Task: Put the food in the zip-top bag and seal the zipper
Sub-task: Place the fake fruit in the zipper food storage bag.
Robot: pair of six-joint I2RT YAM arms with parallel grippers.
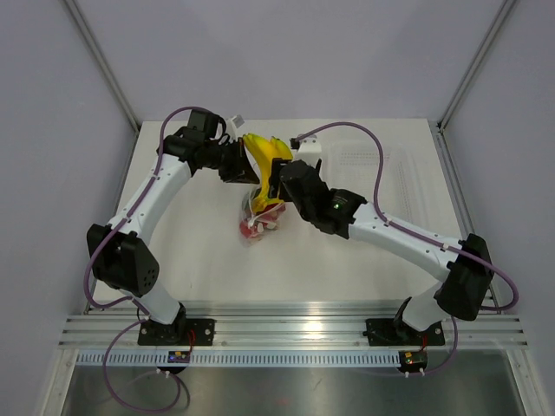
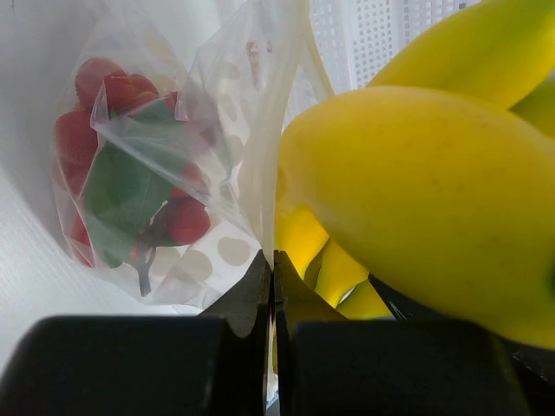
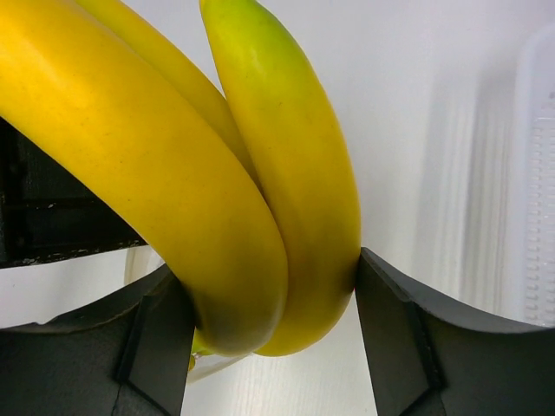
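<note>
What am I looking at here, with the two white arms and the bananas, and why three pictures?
These are two robot arms bolted to a table, each ending in a two-finger gripper. The wide picture comes from a camera overhead; the two close-ups come from cameras on the wrists. The left gripper pinches the edge of a clear dotted zip-top bag, with red fruit already inside. The right gripper clamps a bunch of yellow bananas with their lower end in the bag's mouth. A clear tray lies at the back right.
</note>
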